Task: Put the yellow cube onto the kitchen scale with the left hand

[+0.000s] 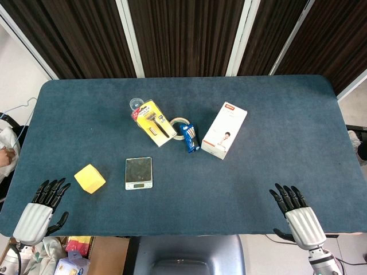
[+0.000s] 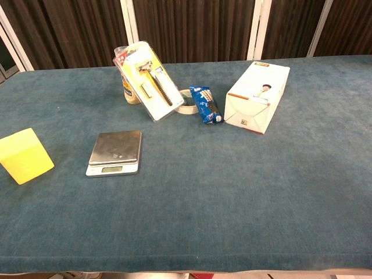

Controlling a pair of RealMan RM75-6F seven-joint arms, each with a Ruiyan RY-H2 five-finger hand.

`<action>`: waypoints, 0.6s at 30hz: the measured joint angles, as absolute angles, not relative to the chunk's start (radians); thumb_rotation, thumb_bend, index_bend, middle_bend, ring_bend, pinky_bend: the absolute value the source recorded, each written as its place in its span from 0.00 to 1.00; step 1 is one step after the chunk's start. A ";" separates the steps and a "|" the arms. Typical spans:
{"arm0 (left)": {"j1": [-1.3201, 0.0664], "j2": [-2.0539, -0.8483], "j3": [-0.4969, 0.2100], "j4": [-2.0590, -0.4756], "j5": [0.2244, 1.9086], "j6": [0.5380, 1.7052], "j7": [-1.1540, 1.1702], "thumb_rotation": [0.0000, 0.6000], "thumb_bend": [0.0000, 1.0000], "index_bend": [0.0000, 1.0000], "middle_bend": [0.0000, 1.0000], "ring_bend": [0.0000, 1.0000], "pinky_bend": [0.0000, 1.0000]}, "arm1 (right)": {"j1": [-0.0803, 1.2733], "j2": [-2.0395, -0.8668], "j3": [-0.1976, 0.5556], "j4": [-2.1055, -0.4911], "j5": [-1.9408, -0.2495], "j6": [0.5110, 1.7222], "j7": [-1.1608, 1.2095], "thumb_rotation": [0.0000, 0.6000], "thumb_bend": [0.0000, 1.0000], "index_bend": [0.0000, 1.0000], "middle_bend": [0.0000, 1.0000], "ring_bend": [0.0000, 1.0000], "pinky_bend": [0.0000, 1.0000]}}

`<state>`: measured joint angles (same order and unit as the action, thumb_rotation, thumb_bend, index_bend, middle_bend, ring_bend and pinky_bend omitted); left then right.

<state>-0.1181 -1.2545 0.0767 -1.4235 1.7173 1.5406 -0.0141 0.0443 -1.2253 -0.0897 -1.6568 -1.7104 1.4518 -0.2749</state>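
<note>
While yellow cube [image 1: 90, 178] sits on surface just left of kitchen scale [image 1: 139, 173], left hand [image 1: 42, 209], fingers spread & empty, should reach fwd, grip cube's sides squarely, lift, then centre it on platform; right hand [image 1: 296, 213] idle, released.

Table [image 1: 275, 149] had blue cloth top w/ kitchen scale [image 1: 139, 173] near front-left. Yellow cube [image 1: 90, 178] sat left of scale, apart. Razor pack [image 1: 153, 122] lay behind scale; tape roll [image 1: 179, 126], blue snack pkt [image 1: 190, 137] & white box [image 1: 224, 130] were behind-right of it.
</note>
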 measured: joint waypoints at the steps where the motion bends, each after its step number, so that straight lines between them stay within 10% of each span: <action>1: -0.118 -1.254 0.077 -1.424 1.715 1.538 -0.013 1.00 0.40 0.00 0.00 0.00 0.03 | 0.044 -1.225 -0.090 -1.657 -1.710 1.450 -0.275 1.00 0.18 0.00 0.00 0.00 0.00; 7: -0.119 -1.260 0.080 -1.425 1.730 1.540 -0.006 1.00 0.40 0.00 0.00 0.00 0.05 | 0.046 -1.220 -0.097 -1.657 -1.720 1.448 -0.266 1.00 0.18 0.00 0.00 0.00 0.00; 9: -0.121 -1.270 0.083 -1.426 1.734 1.536 -0.021 1.00 0.40 0.00 0.05 0.08 0.19 | 0.046 -1.217 -0.099 -1.656 -1.726 1.450 -0.258 1.00 0.18 0.00 0.00 0.00 0.00; 13: -0.130 -1.319 0.077 -1.427 1.730 1.528 -0.060 1.00 0.43 0.03 0.65 0.81 0.90 | 0.048 -1.211 -0.097 -1.654 -1.723 1.450 -0.241 1.00 0.18 0.00 0.00 0.00 0.00; 18: -0.176 -1.378 0.077 -1.439 1.720 1.438 -0.152 1.00 0.48 0.15 0.95 1.00 1.00 | 0.055 -1.210 -0.088 -1.651 -1.720 1.450 -0.216 1.00 0.18 0.00 0.00 0.00 0.00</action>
<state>-0.1760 -1.3782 0.0774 -1.4390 1.7201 1.4384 -0.1522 0.0546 -1.2104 -0.0880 -1.6511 -1.7199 1.4500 -0.2163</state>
